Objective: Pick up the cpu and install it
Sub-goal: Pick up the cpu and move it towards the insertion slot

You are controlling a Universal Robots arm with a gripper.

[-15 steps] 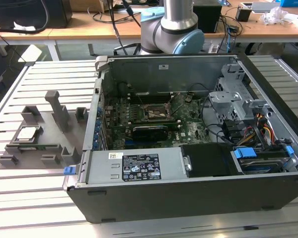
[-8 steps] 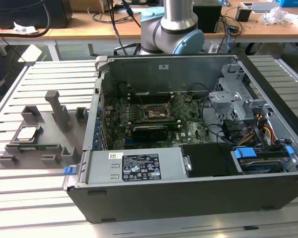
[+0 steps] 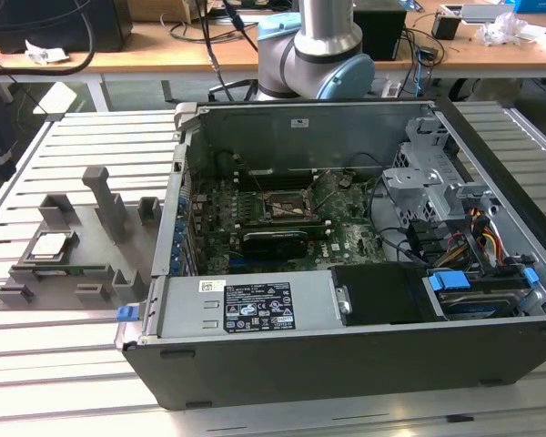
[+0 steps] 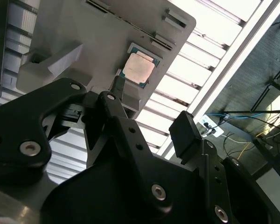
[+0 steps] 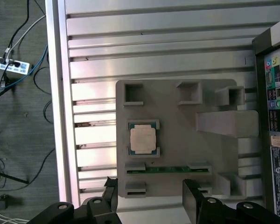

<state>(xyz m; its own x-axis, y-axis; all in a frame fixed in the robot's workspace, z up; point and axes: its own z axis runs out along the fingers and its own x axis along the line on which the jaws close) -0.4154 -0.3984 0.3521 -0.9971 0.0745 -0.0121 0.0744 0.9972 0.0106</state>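
Closest to both wrist cameras is the black gripper [image 5: 151, 186] [image 4: 151, 105]: its fingers [image 5: 194, 201] stand apart with nothing between them. It hangs above the grey fixture tray [image 5: 177, 140] [image 4: 84, 28], touching nothing. Beyond the fingers the cpu [image 5: 143, 139] [image 4: 139, 69] lies flat in its square recess in the tray, silver top up, with a green memory stick [image 5: 172, 169] lying in a slot just beside it.

In the exterior view, the open computer case [image 3: 346, 364] fills the lower and middle right of the frame, its power supply [image 3: 255, 305] nearest. Farther in lies the motherboard [image 3: 346, 241], with the dark socket frame [image 3: 287, 205] near the centre of the frame. At the middle left, beside the case on the slatted metal table [image 3: 73, 364], sits the tray [image 3: 86, 246] holding the cpu [image 3: 52, 244], well apart from the socket. At the top centre stands the arm [image 3: 323, 55], with a cluttered desk [image 3: 437, 50] behind it
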